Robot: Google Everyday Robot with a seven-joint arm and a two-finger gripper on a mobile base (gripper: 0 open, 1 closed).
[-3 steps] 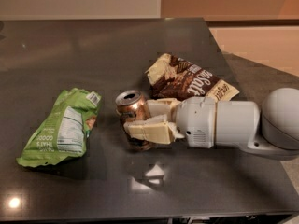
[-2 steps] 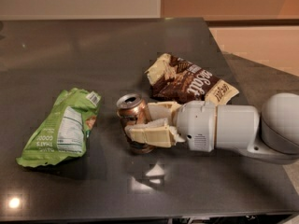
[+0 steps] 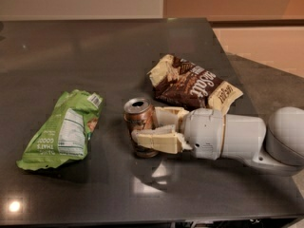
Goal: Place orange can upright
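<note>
The orange can [image 3: 139, 120] has a coppery brown body and a silver top with a pull tab. It stands nearly upright on the dark table [image 3: 95, 51], near the middle front. My gripper [image 3: 148, 126] reaches in from the right and its cream fingers [image 3: 156, 140] are closed around the can's body, one in front and one behind. The white arm [image 3: 237, 137] stretches off to the right edge. The can's middle is partly hidden by the front finger.
A green snack bag [image 3: 64, 129] lies flat to the left of the can. A brown-and-cream snack bag [image 3: 192, 84] lies behind the gripper to the right. The table's front edge runs well below the arm.
The can has tipped from a slight lean to nearly upright in the gripper. The arm has shifted a little.
</note>
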